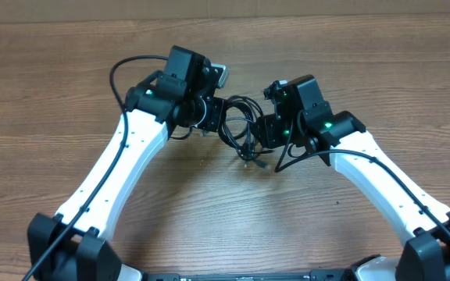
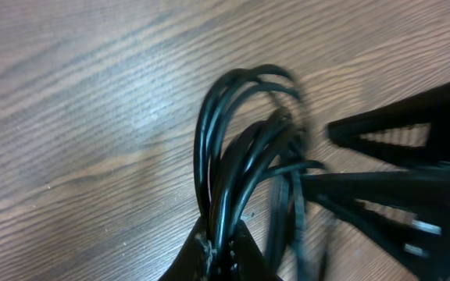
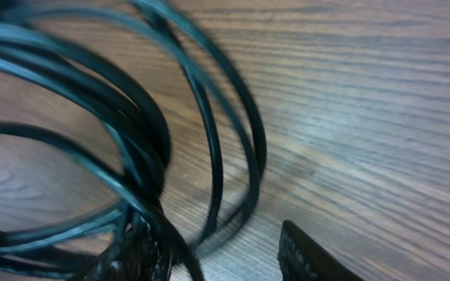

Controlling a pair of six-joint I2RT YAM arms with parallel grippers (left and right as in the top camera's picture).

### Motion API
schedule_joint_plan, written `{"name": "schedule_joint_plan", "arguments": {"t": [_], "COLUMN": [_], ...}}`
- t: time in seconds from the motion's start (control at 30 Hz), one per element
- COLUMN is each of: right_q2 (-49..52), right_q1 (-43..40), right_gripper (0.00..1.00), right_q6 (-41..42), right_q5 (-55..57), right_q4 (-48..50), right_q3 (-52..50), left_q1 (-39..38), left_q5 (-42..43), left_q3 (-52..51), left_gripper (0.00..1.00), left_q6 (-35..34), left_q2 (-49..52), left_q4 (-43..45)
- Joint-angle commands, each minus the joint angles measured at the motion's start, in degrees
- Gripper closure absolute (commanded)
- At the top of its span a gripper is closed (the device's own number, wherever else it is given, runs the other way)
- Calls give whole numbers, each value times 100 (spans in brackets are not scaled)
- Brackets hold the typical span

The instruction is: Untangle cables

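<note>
The cables [image 1: 239, 125] sit looped mid-worktop [image 1: 233, 211]. The left end effector [image 2: 223, 259] is clenched on the bundle. The right end effector [image 3: 217, 261] is released, with strands between its jaws. The step looks like separating loops; next, the right should clench one loop and draw it away.

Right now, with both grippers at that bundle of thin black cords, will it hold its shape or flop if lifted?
Likely floppy: the bundle of thin black cables spreads in loose, uneven loops out of the left gripper. Probably light, as each strand is far thinner than either gripper. It may snag, since loops cross one another by the right gripper.
</note>
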Motion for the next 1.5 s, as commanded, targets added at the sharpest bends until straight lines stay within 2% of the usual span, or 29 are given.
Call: {"name": "schedule_joint_plan", "arguments": {"t": [0.0, 0.1, 0.2, 0.23, 0.3, 0.33, 0.47, 0.6, 0.7, 1.17, 1.2, 1.23, 1.3, 1.4, 1.47], "right_q2": [11, 13, 11, 11, 11, 11, 11, 7, 7, 7, 7, 7, 7, 7, 7], "right_q1": [7, 7, 7, 7, 7, 7, -11, -109, -258, -367, -382, -398, -426, -435, -435], "right_gripper": [55, 65, 66, 73, 93, 96, 96, 96, 96, 96, 94, 83, 48, 28, 23], "right_q6": [-7, -7, -4, -4, -7, -7, 26, 1266, 1963, 2035, 2037, 2039, 2039, 2035, 2022], "right_q5": [-376, -562, -623, -623, -619, -610, 96, 2059, 2903, 2903, 2903, 2903, 2900, 2745, 2592], "right_q4": [31, 20, 17, 17, 15, 11, -149, -758, -1244, -1803, -1897, -1982, -2094, -2173, -2170], "right_q3": [98, 101, 98, 98, 101, 101, 101, 101, 101, 101, 101, 101, 101, 101, 101], "left_q1": [-11, -11, -11, -11, -11, -11, -9, 2, 2, 2, 2, 2, 0, 0, 0], "left_q5": [105, 105, 105, 105, 103, 81, -748, -2022, -2409, -2815, -2905, -2999, -3106, -3023, -2787], "left_q3": [90, 87, 87, 87, 87, 87, 87, 87, 87, 87, 87, 87, 87, 87, 87], "left_gripper": [96, 96, 96, 96, 96, 96, 96, 96, 96, 96, 96, 96, 96, 96, 96], "left_q6": [74, 74, 74, 74, 74, 74, 74, -162, -380, -981, -1062, -1132, -1226, -1261, -1257], "left_q2": [-227, -225, -225, -225, -225, -225, -225, -225, -225, -225, -225, -225, -227, -227, -227], "left_q4": [39, 33, 33, 26, 26, 26, -61, -269, -339, -214, -212, -210, -201, -157, -120]}}
